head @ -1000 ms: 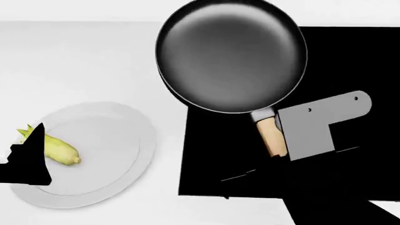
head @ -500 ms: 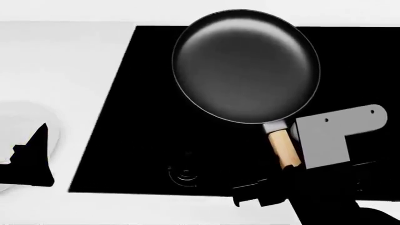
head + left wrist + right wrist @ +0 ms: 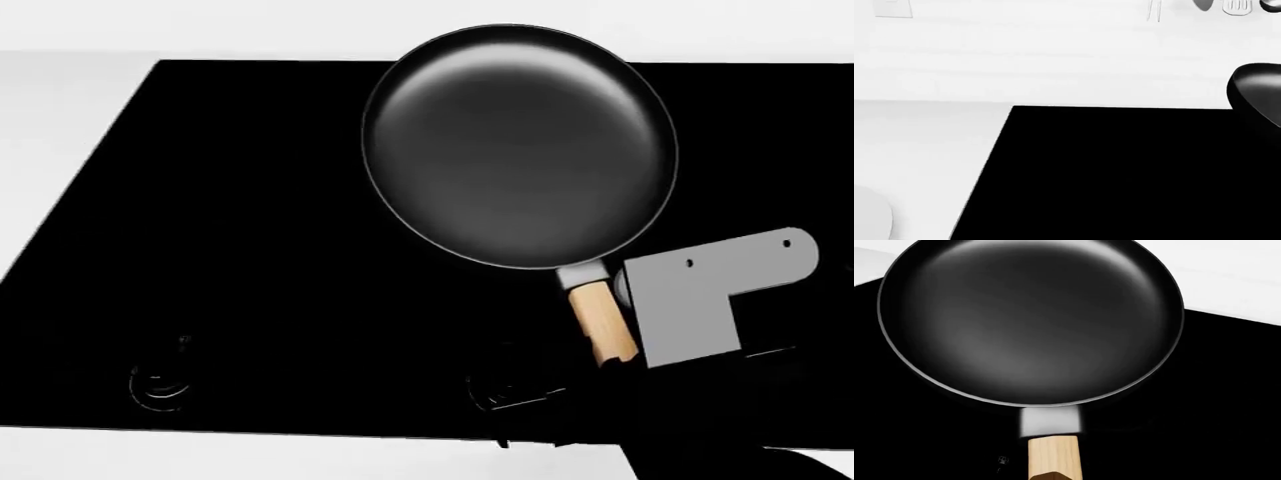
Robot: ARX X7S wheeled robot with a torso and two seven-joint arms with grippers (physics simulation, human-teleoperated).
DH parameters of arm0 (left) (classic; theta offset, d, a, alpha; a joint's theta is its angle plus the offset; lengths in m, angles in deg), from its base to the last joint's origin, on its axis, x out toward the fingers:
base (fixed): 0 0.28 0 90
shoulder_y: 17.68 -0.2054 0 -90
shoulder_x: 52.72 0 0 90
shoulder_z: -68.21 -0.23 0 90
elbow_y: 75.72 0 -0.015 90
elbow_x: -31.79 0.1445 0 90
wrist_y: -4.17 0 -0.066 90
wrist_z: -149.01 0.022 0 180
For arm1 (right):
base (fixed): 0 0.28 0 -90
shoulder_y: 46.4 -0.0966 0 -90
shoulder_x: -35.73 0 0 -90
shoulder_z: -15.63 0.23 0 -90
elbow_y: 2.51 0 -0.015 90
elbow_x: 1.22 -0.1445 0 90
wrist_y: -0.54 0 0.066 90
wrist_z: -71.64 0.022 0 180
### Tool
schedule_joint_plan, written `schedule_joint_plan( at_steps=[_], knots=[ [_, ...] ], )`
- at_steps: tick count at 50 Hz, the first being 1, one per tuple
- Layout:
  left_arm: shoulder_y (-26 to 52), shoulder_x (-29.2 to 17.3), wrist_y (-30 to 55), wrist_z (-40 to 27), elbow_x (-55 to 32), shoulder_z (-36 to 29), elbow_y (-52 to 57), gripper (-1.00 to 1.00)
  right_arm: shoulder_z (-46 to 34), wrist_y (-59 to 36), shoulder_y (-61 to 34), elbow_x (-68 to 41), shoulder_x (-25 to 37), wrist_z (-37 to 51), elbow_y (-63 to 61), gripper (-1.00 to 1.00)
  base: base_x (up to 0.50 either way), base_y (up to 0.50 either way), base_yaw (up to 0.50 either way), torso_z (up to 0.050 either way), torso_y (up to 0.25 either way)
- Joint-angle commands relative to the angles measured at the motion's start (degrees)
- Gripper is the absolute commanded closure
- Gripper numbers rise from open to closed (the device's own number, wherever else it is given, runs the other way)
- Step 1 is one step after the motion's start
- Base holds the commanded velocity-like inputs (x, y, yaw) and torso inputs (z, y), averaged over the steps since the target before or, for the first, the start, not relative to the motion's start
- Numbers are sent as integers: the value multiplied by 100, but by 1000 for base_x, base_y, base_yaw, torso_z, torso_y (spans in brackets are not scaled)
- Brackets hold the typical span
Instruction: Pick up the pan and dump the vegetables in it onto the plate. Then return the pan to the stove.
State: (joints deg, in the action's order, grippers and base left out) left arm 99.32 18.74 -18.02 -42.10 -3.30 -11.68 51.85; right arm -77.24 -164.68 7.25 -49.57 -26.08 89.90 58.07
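The black pan (image 3: 521,145) is empty and held over the right half of the black stove (image 3: 240,220); I cannot tell whether it touches the glass. My right gripper (image 3: 617,358) is shut on its wooden handle (image 3: 601,320). In the right wrist view the pan (image 3: 1031,320) fills the frame, and the handle (image 3: 1054,457) runs into the gripper (image 3: 1053,476). The pan's rim (image 3: 1257,92) shows in the left wrist view, where a grey curved edge looks like the plate (image 3: 869,215). The corn is out of view. My left gripper cannot be made out against the black stove.
White counter (image 3: 54,90) lies left of and behind the stove. Ring touch controls (image 3: 160,380) sit along the stove's near edge. A white wall with hanging utensils (image 3: 1235,6) and an outlet (image 3: 893,7) stands behind the counter.
The head view has swung right: the plate with the corn has left it and the stove now fills it. The pan stays in my right gripper, over the stove.
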Motion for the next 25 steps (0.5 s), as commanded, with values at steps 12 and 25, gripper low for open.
schedule_joint_plan(
  at_steps=[12, 25],
  knots=[
    [-8, 112, -57, 51, 14, 124, -49, -100, 426, -39, -39, 113, -121, 65, -242, 100, 91, -500, 0, 0, 3],
    [12, 68, -34, 36, -52, 156, -54, -100, 310, -604, -725, -227, -260, -42, 425, 100, 0, -154, 0, 1, 2]
  ],
)
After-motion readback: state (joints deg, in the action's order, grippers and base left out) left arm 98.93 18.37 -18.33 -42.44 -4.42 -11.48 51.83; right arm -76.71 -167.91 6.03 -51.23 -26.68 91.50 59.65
